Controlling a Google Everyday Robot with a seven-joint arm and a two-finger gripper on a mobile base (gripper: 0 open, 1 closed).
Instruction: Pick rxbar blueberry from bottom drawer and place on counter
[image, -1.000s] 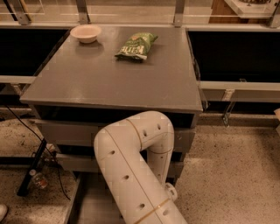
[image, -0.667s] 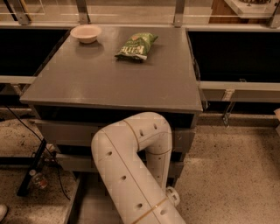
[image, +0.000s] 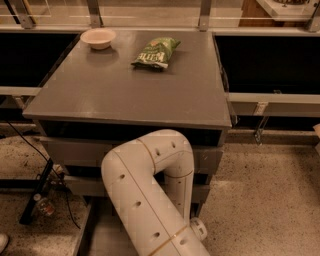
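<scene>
White arm (image: 150, 195) folds down in front of the cabinet, hiding the pincer; grip state cannot be told; rxbar blueberry unseen, presumably low in bottom drawer (image: 102, 239); risks: unseen grasp slipping off the flat wrapper; elbow clipping tabletop (image: 125, 90) edge on lifting.

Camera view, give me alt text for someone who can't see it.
A white robot arm bends down before grey drawers, its tool out of view. On the counter sit a green chip bag and a pale bowl.
</scene>
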